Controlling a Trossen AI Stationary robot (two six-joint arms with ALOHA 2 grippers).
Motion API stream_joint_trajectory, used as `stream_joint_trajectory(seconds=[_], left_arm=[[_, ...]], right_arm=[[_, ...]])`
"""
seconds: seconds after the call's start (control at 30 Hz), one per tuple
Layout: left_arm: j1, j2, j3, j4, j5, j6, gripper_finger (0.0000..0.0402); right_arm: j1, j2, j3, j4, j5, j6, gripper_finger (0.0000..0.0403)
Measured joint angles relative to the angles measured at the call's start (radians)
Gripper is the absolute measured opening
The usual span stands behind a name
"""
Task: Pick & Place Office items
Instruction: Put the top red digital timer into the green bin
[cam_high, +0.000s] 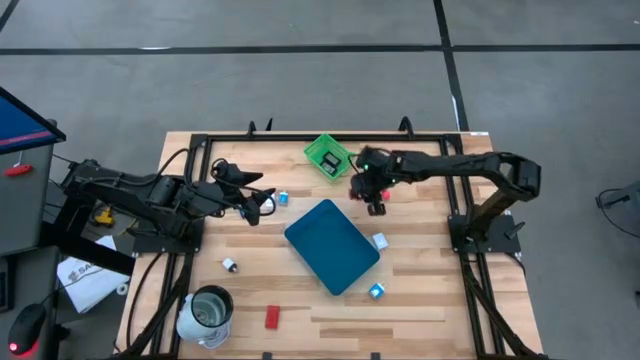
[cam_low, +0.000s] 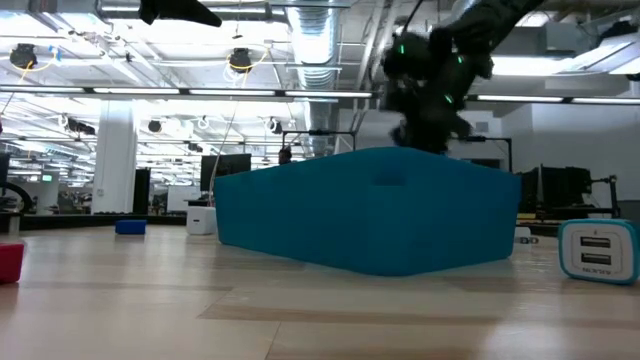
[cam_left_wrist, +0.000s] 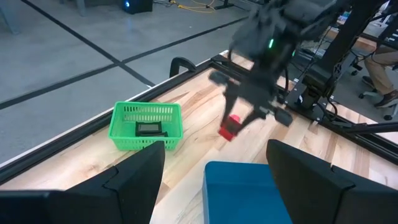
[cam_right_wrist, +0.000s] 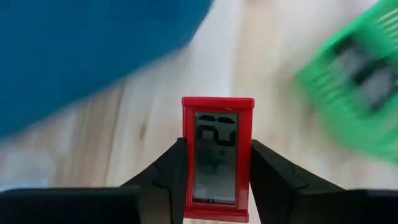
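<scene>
My right gripper hangs over the table between the green mesh basket and the teal board. It is shut on a small red rectangle with a grey display, which also shows in the left wrist view as a red piece. My left gripper waits open and empty above the table's left half, left of the board. A flat black piece lies in the basket. White-and-blue blocks lie on the wood around the board. My right gripper pinches the red rectangle by its two long sides, one finger on each, along the half nearer the wrist. The fingers slant down from above and lie along the piece. It is lifted clear of the table, its free end sticking out past the fingertips.
A second red piece and a white jar sit near the front left, and a small white piece lies left of the board. A black frame rims the table. In the low view a white-and-blue block stands at the right.
</scene>
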Motion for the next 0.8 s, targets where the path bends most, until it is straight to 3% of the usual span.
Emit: stream_joint_trajectory(seconds=[0.33,0.57,0.8], left_arm=[[0.000,0.000,0.000,0.000,-0.005,0.019,0.0278],[0.000,0.000,0.000,0.001,-0.006,0.019,0.0278],[0.000,0.000,0.000,0.017,-0.010,0.018,0.0278]], right_arm=[[-0.075,0.004,0.226,0.036,-0.001,0.288,0.0133],[-0.152,0.054,0.352,0.060,-0.001,0.365,0.0133],[-0.213,0.200,0.505,-0.057,-0.010,0.389,0.0133]])
